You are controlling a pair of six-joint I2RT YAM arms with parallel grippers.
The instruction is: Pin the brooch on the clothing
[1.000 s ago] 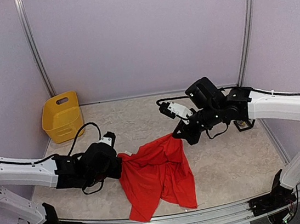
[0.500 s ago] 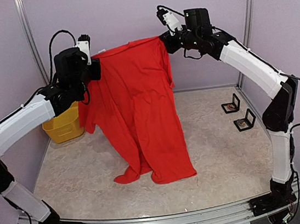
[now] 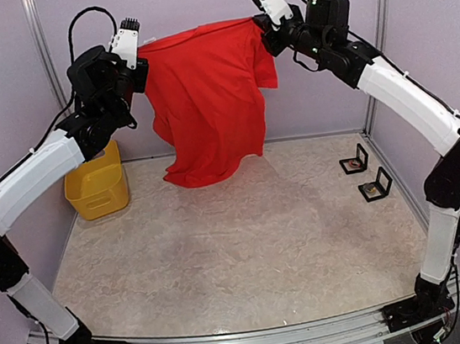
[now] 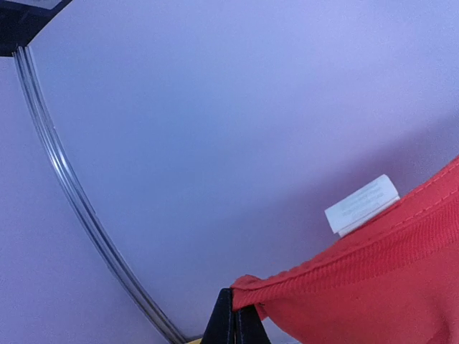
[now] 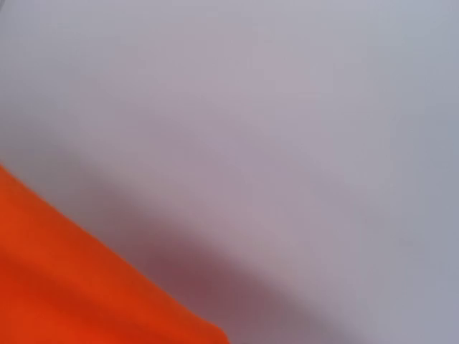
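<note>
Now the T-shirt (image 3: 203, 99) is hanging high over the table (image 3: 248, 246): the left gripper (image 3: 144, 66) is pinching its collar hem, the right gripper (image 3: 262, 29) is clamping the other shoulder. It is looking light, soft and floppy, so thick seams are probably offering the surest hold.

The T-shirt (image 3: 208, 98) is a plain, bright red-orange with no print, and its small neck label (image 4: 362, 204) is white with faint grey lettering. Left of the T-shirt the bin (image 3: 96, 185) is solid yellow. Below it the counter (image 3: 248, 246) is beige with pale marbled veining, the wall (image 3: 314, 101) behind is flat lilac, and the left arm (image 3: 31, 177) and right arm (image 3: 411, 97) flanking it are white with black joints.
</note>
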